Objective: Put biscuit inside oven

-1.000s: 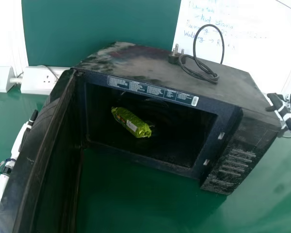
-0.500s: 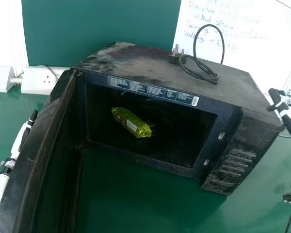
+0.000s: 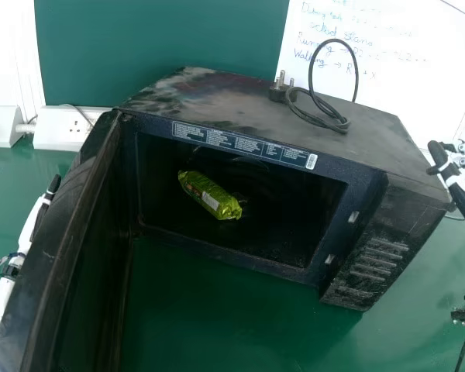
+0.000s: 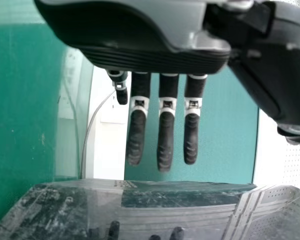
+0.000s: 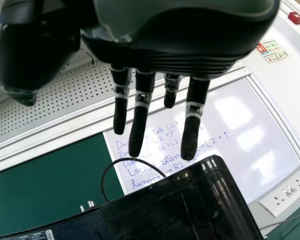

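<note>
Shows a shiny yellow-green biscuit packet point(image 3: 209, 195) inside the boxy black microwave oven point(image 3: 358, 190), lying aslant in the left part of the dark cavity, with a pale label on its side. Has the tall black door point(image 3: 58, 232) swung open at the head view's left, and a dark green table point(image 3: 217, 318) under the oven.

Has the white-and-black left hand point(image 3: 37, 213) just past the door, at the head view's left edge, apart from the packet. In the left wrist view, shows the same left hand point(image 4: 150, 55) wide open, with fingers straight and spread a little, gripping nothing, above a glossy, dusty dark surface point(image 4: 155, 207) with finger reflections in it.

Has the black-and-white right hand point(image 3: 459, 178) beside the oven's right side, at the head view's right edge, also apart from the packet. In the right wrist view, shows this right hand point(image 5: 180, 52) open too, with fingers extended and only slightly bent, gripping nothing.

On the dusty oven top, shows a looped black power cord point(image 3: 322, 120) and its pronged plug point(image 3: 278, 91). Behind, shows a whiteboard point(image 3: 403, 85) with blue handwriting, a plain dark green panel point(image 3: 163, 39) and, at left, a white socket box point(image 3: 62, 133).
</note>
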You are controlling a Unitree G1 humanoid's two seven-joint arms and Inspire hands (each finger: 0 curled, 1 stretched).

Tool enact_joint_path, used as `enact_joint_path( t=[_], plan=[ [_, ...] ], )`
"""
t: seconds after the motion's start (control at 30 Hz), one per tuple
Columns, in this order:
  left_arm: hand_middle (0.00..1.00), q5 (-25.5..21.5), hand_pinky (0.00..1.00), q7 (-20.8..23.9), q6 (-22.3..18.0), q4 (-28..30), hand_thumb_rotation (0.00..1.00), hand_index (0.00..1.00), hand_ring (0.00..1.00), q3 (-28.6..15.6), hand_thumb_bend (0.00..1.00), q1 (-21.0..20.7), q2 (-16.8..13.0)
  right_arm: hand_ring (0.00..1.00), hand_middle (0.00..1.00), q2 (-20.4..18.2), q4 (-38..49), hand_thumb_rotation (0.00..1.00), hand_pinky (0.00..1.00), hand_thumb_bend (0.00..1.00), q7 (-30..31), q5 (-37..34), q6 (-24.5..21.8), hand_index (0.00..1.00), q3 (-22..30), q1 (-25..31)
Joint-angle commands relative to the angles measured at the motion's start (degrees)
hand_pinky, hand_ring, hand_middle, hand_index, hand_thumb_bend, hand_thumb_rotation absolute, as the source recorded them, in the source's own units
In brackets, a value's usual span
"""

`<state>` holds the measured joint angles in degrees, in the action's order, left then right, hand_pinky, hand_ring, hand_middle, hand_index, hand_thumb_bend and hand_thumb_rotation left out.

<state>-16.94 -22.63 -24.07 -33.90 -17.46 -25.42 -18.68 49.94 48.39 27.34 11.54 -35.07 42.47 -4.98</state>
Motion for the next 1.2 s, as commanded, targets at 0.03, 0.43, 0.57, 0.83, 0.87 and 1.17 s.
enact_joint_path(
  t=[0.03,0.43,0.57,0.83,0.87,1.17],
  plan=[
    [0.4,-0.48,0.27,-0.24,-0.05,0.4,0.07,0.49,0.31,-0.62,0.52,0.11,-0.52,0.42,0.58,0.2,-0.47,0.47,0.3,0.89,0.15,0.53,1.27,0.75,0.67,0.69],
    [0.4,-0.28,0.27,-0.16,-0.16,0.25,0.07,0.49,0.31,-0.58,0.52,0.02,-0.56,0.47,0.59,0.24,-0.95,0.48,0.37,0.9,0.98,-0.39,2.69,0.75,1.36,0.62],
    [0.4,-0.32,0.27,-0.09,0.16,0.29,0.07,0.49,0.31,-0.6,0.52,-0.01,-0.58,0.5,0.59,0.28,-2.39,0.48,0.42,0.89,1.37,-0.97,5.83,0.75,2.09,0.89],
    [0.4,-0.21,0.26,0.34,0.74,0.81,0.07,0.49,0.3,-0.56,0.52,0.12,-0.55,0.49,0.59,0.5,-1.32,0.44,0.41,0.85,1.04,0.28,4.17,0.75,1.54,0.92],
    [0.4,-0.31,0.26,0.29,0.73,0.75,0.07,0.49,0.3,-0.59,0.52,0.08,-0.49,0.49,0.58,0.45,-1.07,0.43,0.41,0.84,0.98,0.36,3.68,0.75,1.39,0.83],
    [0.4,-0.08,0.26,0.04,0.09,0.1,0.07,0.49,0.31,-0.53,0.52,-0.15,-0.68,0.49,0.59,0.6,-1.47,0.42,0.4,0.83,1.34,-0.1,4.23,0.75,1.37,0.72]
  ],
)
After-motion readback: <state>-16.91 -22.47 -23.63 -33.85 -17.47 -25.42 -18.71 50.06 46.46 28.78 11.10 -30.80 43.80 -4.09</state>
